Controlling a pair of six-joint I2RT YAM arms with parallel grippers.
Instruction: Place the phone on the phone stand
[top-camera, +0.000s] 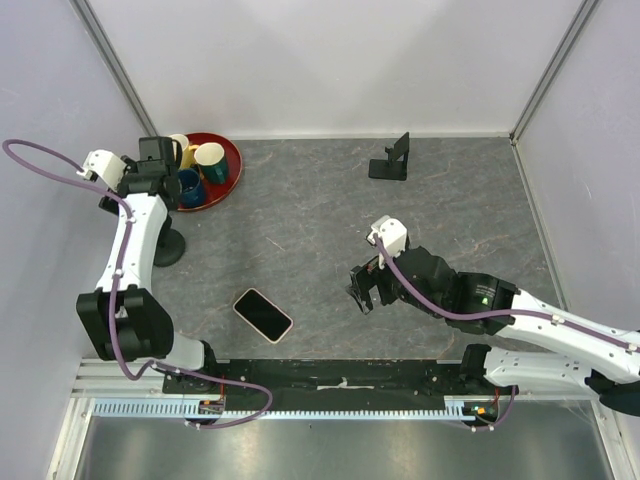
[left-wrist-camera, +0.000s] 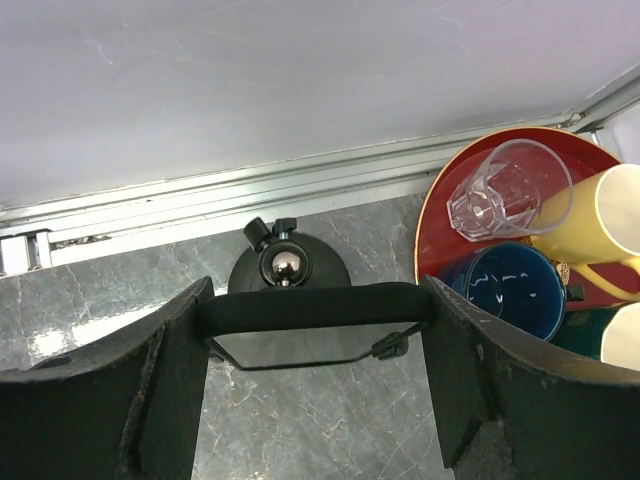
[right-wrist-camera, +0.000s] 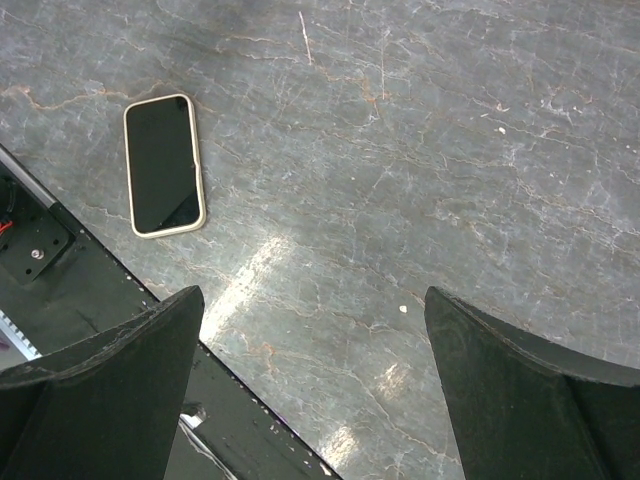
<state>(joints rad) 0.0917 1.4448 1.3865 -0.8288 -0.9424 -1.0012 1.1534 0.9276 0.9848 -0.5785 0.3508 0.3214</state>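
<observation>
Overhead view: bright, even, diffuse light; shadows on desk (top-camera: 320, 230) soft and faint. Whole view sharp.

Right wrist view: pale glare streak on desk near lower centre (second, smaller patch further down). Phone (right-wrist-camera: 164, 165) crisp, screen dark.

Left wrist view: glare patch on desk at left; bright glint on metal ball (left-wrist-camera: 283, 265); wall rail (left-wrist-camera: 300, 185) bowed by wide lens. Fingers (left-wrist-camera: 110, 400) of left end effector (left-wrist-camera: 315, 300) close to lens, dark, slightly soft.
</observation>
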